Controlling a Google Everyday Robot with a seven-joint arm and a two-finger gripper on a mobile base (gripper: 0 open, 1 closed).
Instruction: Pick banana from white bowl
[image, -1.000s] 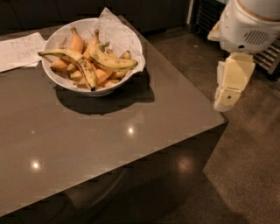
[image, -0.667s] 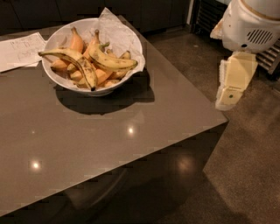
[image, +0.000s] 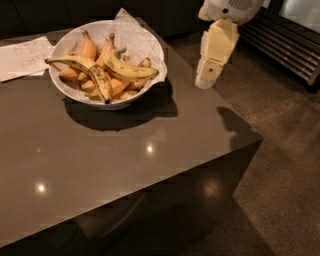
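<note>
Table (image: 125, 160): dark, glossy top. The white bowl (image: 70, 92) sits near its back-left part, and everything below is placed relative to that bowl.

White bowl: wide and round, with crumpled paper (image: 134, 34) standing up at its back-right rim. A flat paper sheet (image: 22, 56) lies on the table just left of it.

Gripper (image: 204, 81): hangs right of the bowl and apart from it, over the table's right edge, and looks higher than the rim. It points down. Its fingers are spread. It holds nothing.

Banana (image: 127, 72): lies on top of the pile in the right half of the bowl, the half nearer the gripper. Its long axis runs roughly left to right. The greenish stem points up near the bowl's middle, and the dark tip rests by the right rim. The curve bows toward the bowl's front.

Other fruit in the bowl:
- the streaked thin banana (image: 97, 80) crosses the left-front part
- the orange bananas (image: 88, 47) sit at the back-left and underneath

Key relation: the target is left of the gripper and lower. My read is that the approach goes in over the right rim. The jaws would close across the banana's width, so front to back. Mid-body looks like the clearest grab point. The crumpled paper behind it is the likely snag.
</note>
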